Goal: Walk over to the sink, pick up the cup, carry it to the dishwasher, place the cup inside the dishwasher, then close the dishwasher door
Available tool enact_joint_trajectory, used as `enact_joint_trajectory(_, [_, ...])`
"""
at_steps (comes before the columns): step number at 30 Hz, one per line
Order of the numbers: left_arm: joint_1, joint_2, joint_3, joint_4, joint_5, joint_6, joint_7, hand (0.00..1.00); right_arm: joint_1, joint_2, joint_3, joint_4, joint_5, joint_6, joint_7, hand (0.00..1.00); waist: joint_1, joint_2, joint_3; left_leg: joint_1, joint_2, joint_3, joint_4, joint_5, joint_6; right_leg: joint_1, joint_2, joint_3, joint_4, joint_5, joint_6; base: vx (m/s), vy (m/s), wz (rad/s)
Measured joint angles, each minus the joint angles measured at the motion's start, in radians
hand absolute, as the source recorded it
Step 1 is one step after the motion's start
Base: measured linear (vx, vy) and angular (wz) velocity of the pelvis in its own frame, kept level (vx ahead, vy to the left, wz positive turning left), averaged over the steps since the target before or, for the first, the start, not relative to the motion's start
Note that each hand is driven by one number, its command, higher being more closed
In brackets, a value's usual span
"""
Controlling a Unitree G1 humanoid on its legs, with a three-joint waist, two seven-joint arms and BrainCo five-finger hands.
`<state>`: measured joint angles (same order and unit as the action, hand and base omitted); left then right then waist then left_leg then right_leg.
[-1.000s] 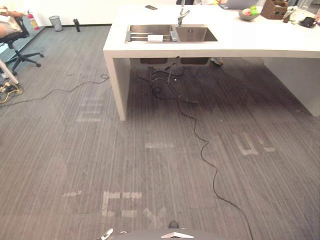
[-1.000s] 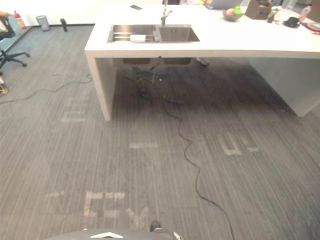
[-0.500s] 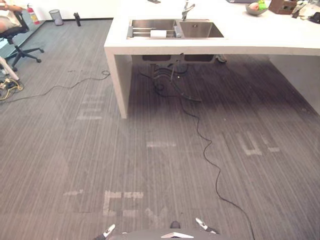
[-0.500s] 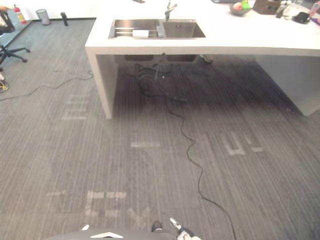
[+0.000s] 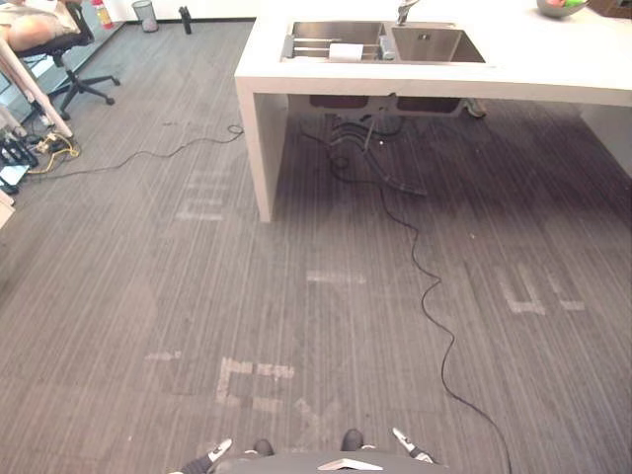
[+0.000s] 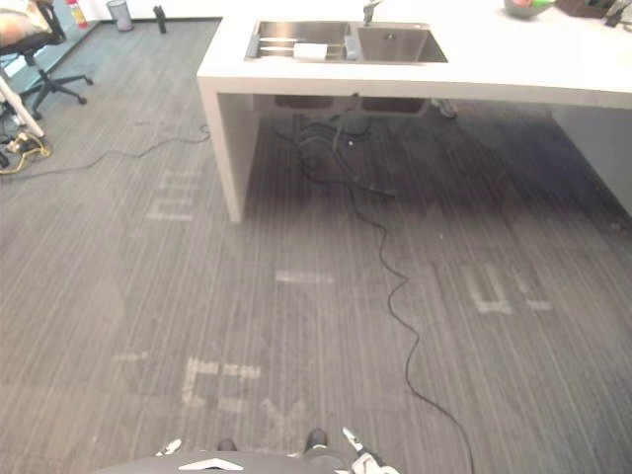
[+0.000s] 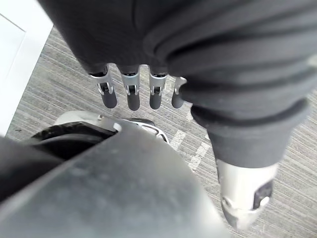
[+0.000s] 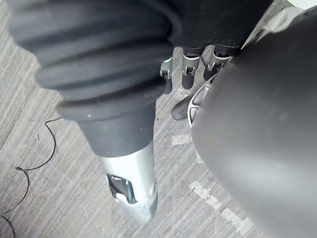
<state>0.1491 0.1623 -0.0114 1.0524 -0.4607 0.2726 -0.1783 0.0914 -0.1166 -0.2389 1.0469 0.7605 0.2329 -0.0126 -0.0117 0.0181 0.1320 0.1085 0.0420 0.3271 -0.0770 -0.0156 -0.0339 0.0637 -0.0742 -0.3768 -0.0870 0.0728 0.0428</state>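
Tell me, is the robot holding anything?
No, nothing. The left hand and the right hand both hang empty, fingers relaxed.

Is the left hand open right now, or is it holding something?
Open. The left hand has its fingers hanging straight and relaxed above the carpet, with nothing between them and the thumb.

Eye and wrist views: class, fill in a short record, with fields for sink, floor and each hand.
Sink: double steel basin set in the white counter, far ahead
In sink: white item on the left basin's rack; cup not confirmed
Floor: grey striped carpet
Left hand: open, empty
Right hand: open, empty
Far left: person on office chair
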Motion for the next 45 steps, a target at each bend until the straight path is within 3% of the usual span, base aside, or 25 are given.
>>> enact_joint_trajectory(9, [-0.004,0.017,-0.034,0.014,-0.003,-0.057,0.024,0.00,-0.024,0.003,0.002,0.032,0.020,0.009,-0.017,0.00,-0.010,-0.010,0.022,0.021,-0.001,0.000,0.000,0.002,0.002,0.018,0.003,0.006,0.006,0.001,-0.002,-0.01,-0.001,-0.02])
enact_joint_trajectory(12, [-0.013,0.023,-0.039,0.019,0.032,-0.059,0.027,0.00,-0.024,0.014,0.002,0.034,0.035,-0.037,-0.007,0.00,-0.017,-0.018,0.030,0.040,0.000,0.002,0.000,-0.001,0.003,0.037,0.002,0.007,0.007,-0.001,-0.001,-0.04,0.001,-0.01])
enact_joint_trajectory(14, [-0.020,0.023,-0.051,0.019,0.055,-0.059,0.033,0.00,-0.023,0.016,0.002,0.028,0.039,-0.066,0.007,0.00,-0.024,-0.012,0.033,0.043,0.001,0.007,0.000,-0.009,0.006,0.004,-0.013,0.005,0.085,-0.049,0.004,-0.05,0.020,0.02])
enact_joint_trajectory(16, [-0.028,0.037,-0.085,0.020,0.077,-0.061,0.021,0.00,-0.021,0.023,0.003,0.009,0.050,-0.080,0.015,0.00,-0.045,-0.023,0.043,0.032,-0.022,0.005,0.014,-0.026,0.018,-0.110,-0.091,0.008,0.360,-0.166,0.008,-0.07,0.040,0.07])
enact_joint_trajectory(20, [-0.055,0.046,-0.130,0.029,0.027,-0.091,0.034,0.00,-0.023,0.013,0.015,-0.015,0.097,-0.078,0.007,0.00,-0.053,-0.019,0.091,0.063,-0.054,0.010,0.019,-0.047,0.041,-0.240,-0.203,-0.019,0.683,-0.172,0.008,-0.05,0.044,-0.09])
enact_joint_trajectory(22, [-0.051,0.047,-0.151,0.023,-0.032,-0.137,0.050,0.00,-0.013,0.007,0.016,-0.041,0.144,-0.084,0.013,0.00,-0.077,-0.016,0.120,0.116,-0.055,-0.004,0.009,-0.055,0.053,-0.290,-0.245,-0.020,0.825,-0.152,0.056,0.08,0.048,0.09])
enact_joint_trajectory(23, [-0.053,0.046,-0.153,-0.030,-0.057,-0.160,0.047,0.00,0.000,0.008,0.018,-0.072,0.144,-0.086,0.015,0.00,-0.085,0.002,0.130,0.119,-0.042,-0.016,0.023,-0.069,0.058,-0.314,-0.249,-0.019,0.807,-0.204,0.047,0.13,0.030,0.24])
enact_joint_trajectory(25, [-0.076,0.037,-0.176,-0.204,-0.086,-0.208,0.046,0.00,0.006,0.009,0.028,-0.103,0.148,-0.083,0.012,0.00,-0.097,0.005,0.153,0.117,-0.015,-0.038,0.048,-0.084,0.050,-0.349,-0.230,-0.015,0.689,-0.195,0.043,0.16,-0.020,0.39])
enact_joint_trajectory(26, [-0.106,0.029,-0.208,-0.322,-0.094,-0.251,0.044,0.00,0.011,0.012,0.029,-0.124,0.166,-0.080,0.008,0.00,-0.099,0.001,0.170,0.116,0.002,-0.053,0.065,-0.097,0.038,-0.360,-0.214,-0.012,0.540,-0.139,0.045,0.19,-0.062,0.38])
enact_joint_trajectory(28, [-0.134,0.010,-0.233,-0.476,-0.130,-0.288,0.041,0.00,0.023,0.028,0.028,-0.128,0.188,-0.075,-0.010,0.00,-0.100,-0.018,0.181,0.117,0.010,-0.060,0.102,-0.132,0.013,-0.345,-0.188,0.000,0.245,-0.032,0.067,0.24,-0.120,0.15])
enact_joint_trajectory(30, [-0.150,0.006,-0.233,-0.566,-0.174,-0.314,0.041,0.00,0.058,0.041,0.029,-0.126,0.200,-0.067,-0.022,0.00,-0.102,-0.041,0.192,0.136,0.006,-0.067,0.177,-0.200,-0.010,-0.333,-0.198,0.019,0.182,-0.046,0.082,0.30,-0.226,0.11])
enact_joint_trajectory(31, [-0.154,0.014,-0.226,-0.604,-0.189,-0.331,0.040,0.00,0.094,0.049,0.028,-0.127,0.221,-0.063,-0.023,0.00,-0.114,-0.051,0.184,0.144,0.008,-0.087,0.239,-0.260,-0.033,-0.300,-0.200,0.050,0.202,-0.102,0.101,0.39,-0.308,0.36])
enact_joint_trajectory(32, [-0.167,0.010,-0.223,-0.613,-0.197,-0.355,0.040,0.00,0.126,0.047,0.026,-0.124,0.237,-0.063,-0.026,0.00,-0.125,-0.024,0.189,0.147,0.036,-0.113,0.295,-0.309,-0.054,-0.307,-0.184,0.094,0.261,-0.044,0.087,0.50,-0.371,0.55])
enact_joint_trajectory(33, [-0.172,0.009,-0.228,-0.623,-0.206,-0.362,0.032,0.00,0.145,0.031,0.010,-0.125,0.266,-0.066,-0.033,0.00,-0.139,0.026,0.184,0.136,0.081,-0.137,0.325,-0.351,-0.069,-0.350,-0.153,0.114,0.379,-0.047,0.079,0.44,-0.301,0.49])
enact_joint_trajectory(34, [-0.171,0.004,-0.230,-0.629,-0.215,-0.363,0.032,0.00,0.161,0.026,-0.007,-0.125,0.275,-0.068,-0.035,0.00,-0.139,0.060,0.162,0.138,0.103,-0.148,0.330,-0.380,-0.060,-0.391,-0.135,0.129,0.476,-0.062,0.042,0.38,-0.241,0.37])
enact_joint_trajectory(35, [-0.167,-0.003,-0.234,-0.631,-0.217,-0.362,0.032,0.00,0.178,0.027,-0.016,-0.127,0.283,-0.071,-0.035,0.00,-0.139,0.070,0.149,0.145,0.112,-0.156,0.328,-0.397,-0.046,-0.418,-0.127,0.139,0.544,-0.087,0.001,0.41,-0.243,0.30])
enact_joint_trajectory(36, [-0.153,-0.018,-0.232,-0.634,-0.231,-0.362,0.035,0.00,0.203,0.017,-0.019,-0.129,0.300,-0.077,-0.036,0.00,-0.143,0.097,0.128,0.184,0.130,-0.164,0.321,-0.414,-0.009,-0.441,-0.122,0.121,0.661,-0.171,-0.035,0.55,-0.289,0.24])
enact_joint_trajectory(37, [-0.145,-0.026,-0.233,-0.651,-0.258,-0.362,0.042,0.00,0.195,0.012,-0.018,-0.127,0.299,-0.079,-0.037,0.00,-0.142,0.103,0.119,0.155,0.152,-0.161,0.425,-0.381,-0.017,-0.447,-0.121,0.115,0.729,-0.246,-0.046,0.66,-0.368,0.24])
enact_joint_trajectory(38, [-0.147,-0.044,-0.242,-0.663,-0.287,-0.363,0.047,0.00,0.175,0.007,-0.018,-0.129,0.289,-0.080,-0.032,0.00,-0.144,0.101,0.112,0.039,0.190,-0.157,0.665,-0.297,-0.023,-0.435,-0.127,0.107,0.763,-0.299,-0.053,0.68,-0.386,0.18])
enact_joint_trajectory(39, [-0.146,-0.070,-0.273,-0.677,-0.298,-0.370,0.066,0.00,0.169,0.001,-0.016,-0.142,0.247,-0.080,-0.015,0.00,-0.141,0.105,0.108,-0.074,0.242,-0.161,0.875,-0.121,-0.013,-0.391,-0.111,0.093,0.731,-0.334,-0.064,0.56,-0.330,0.19])
enact_joint_trajectory(40, [-0.144,-0.087,-0.279,-0.687,-0.300,-0.371,0.073,0.00,0.168,-0.008,-0.012,-0.150,0.228,-0.080,-0.010,0.00,-0.137,0.115,0.102,-0.133,0.270,-0.164,0.965,-0.074,-0.012,-0.360,-0.092,0.083,0.698,-0.340,-0.070,0.58,-0.284,0.08])
enact_joint_trajectory(42, [-0.150,-0.110,-0.274,-0.715,-0.299,-0.400,0.100,0.00,0.135,-0.026,-0.012,-0.143,0.190,-0.083,-0.011,0.00,-0.121,0.110,0.106,-0.276,0.269,-0.160,1.179,-0.134,-0.019,-0.251,-0.055,0.070,0.595,-0.340,-0.096,0.59,-0.210,0.03])
enact_joint_trajectory(43, [-0.158,-0.101,-0.262,-0.734,-0.298,-0.418,0.115,0.00,0.119,-0.025,-0.009,-0.141,0.183,-0.084,-0.010,0.00,-0.113,0.083,0.121,-0.335,0.228,-0.141,1.191,-0.170,-0.031,-0.154,-0.049,0.055,0.523,-0.330,-0.093,0.71,-0.201,-0.06])
enact_joint_trajectory(44, [-0.157,-0.093,-0.241,-0.768,-0.290,-0.439,0.132,0.00,0.103,-0.029,0.004,-0.130,0.175,-0.083,-0.010,0.00,-0.083,0.056,0.129,-0.366,0.206,-0.050,1.107,-0.187,-0.025,-0.075,-0.047,0.049,0.457,-0.323,-0.091,0.59,-0.158,-0.13])
enact_joint_trajectory(45, [-0.157,-0.090,-0.231,-0.787,-0.284,-0.449,0.138,0.00,0.096,-0.031,0.008,-0.131,0.174,-0.083,-0.009,0.00,-0.071,0.049,0.129,-0.382,0.198,0.000,1.040,-0.188,-0.021,-0.043,-0.044,0.049,0.425,-0.323,-0.089,0.59,-0.162,-0.20])
